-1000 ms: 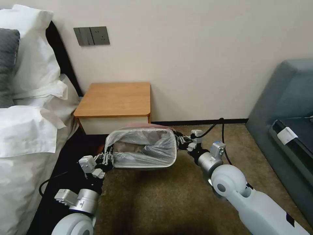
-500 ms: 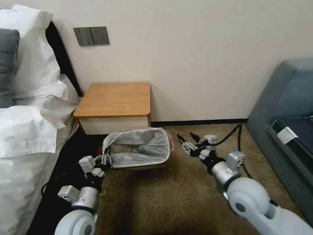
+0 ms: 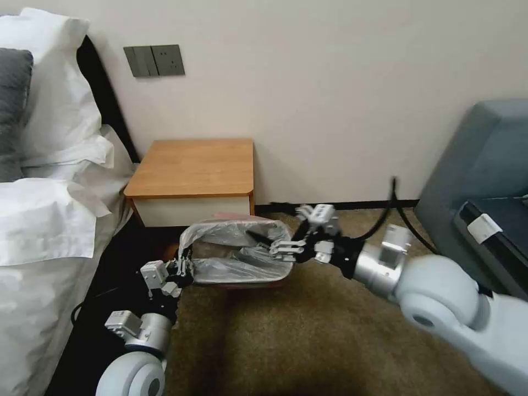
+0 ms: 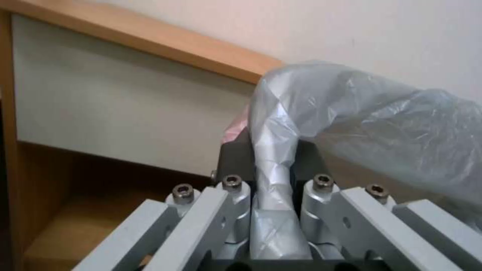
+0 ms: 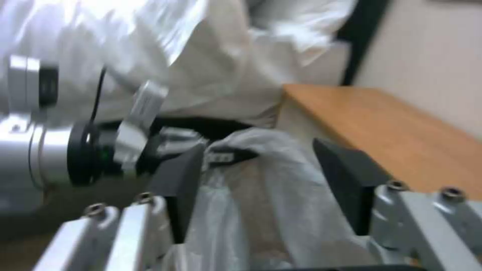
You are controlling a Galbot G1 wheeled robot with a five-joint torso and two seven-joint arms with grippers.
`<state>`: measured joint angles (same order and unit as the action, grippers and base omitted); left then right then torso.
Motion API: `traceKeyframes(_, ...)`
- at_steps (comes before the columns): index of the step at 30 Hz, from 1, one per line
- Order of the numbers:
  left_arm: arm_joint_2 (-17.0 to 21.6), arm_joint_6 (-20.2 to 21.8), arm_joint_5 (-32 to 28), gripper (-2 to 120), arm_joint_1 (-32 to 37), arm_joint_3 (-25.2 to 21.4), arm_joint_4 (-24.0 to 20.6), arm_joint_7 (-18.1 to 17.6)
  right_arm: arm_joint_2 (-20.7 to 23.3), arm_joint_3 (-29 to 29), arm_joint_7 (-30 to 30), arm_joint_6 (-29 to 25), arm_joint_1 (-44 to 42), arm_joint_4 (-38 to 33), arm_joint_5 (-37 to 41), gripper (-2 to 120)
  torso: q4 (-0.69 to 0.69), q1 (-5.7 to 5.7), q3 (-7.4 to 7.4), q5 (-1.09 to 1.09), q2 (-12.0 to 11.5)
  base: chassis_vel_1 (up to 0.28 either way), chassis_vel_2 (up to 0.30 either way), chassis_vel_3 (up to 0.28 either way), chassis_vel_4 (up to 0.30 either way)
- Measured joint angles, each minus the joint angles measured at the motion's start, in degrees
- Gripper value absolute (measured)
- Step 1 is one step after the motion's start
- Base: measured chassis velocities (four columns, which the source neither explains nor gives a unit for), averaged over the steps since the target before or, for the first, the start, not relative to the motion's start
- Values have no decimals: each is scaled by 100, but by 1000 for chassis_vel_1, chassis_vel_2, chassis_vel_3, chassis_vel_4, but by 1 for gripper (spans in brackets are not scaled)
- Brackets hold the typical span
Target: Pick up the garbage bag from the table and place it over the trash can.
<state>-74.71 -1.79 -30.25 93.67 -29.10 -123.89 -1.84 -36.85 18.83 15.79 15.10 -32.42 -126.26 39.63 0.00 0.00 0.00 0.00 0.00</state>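
Clamping the garbage bag [image 3: 242, 250] at the trash can's [image 3: 250, 281] left end, the left gripper [image 3: 184, 268] has its jaws pinched tight on a twisted strip of film, seen running between the fingers in the left wrist view [image 4: 273, 180]. Bag is already draped in and over the can, which sits on the carpet [image 3: 286, 341] just in front of the table [image 3: 192, 165], i.e. not on the table top.

Right of the can's middle, the right gripper [image 3: 275, 245] reaches over the can's right end w/ fingers spread apart, holding nothing; right wrist view shows bag film lying between the open pads [image 5: 351, 177].

Risks, as I judge it: film is thin, so if the right jaws shut on a shallow fold it could slip off or tear; a pull from the left grip could drag the bag off the right rim, or tip the light can. Right-side hem looks loose, not tucked under the rim.

Orientation: bag mouth faces up, long axis runs left-right along the can, roughly parallel to the table front.
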Motion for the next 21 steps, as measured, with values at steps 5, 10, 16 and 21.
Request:
traceKeyframes(5,-10,-50,208,9,22,34,-69,51,-445,1116,373,7,854,636,-852,38,2,0,1,0,0,0,0,0,0)
traceKeyframes(10,-20,-55,259,9,41,42,-122,72,-645,1354,679,47,1173,947,-1466,22,0,0,1,-1,0,0,0,0,0)
traceKeyframes(16,-60,-66,345,9,19,116,-154,80,-964,1636,445,511,1308,1165,-2179,0,0,0,0,0,0,0,0,0,0)
traceKeyframes(21,-83,-127,535,9,-16,211,-153,82,-1304,1938,-233,1269,1413,1337,-2277,0,0,0,0,0,0,0,0,0,0)
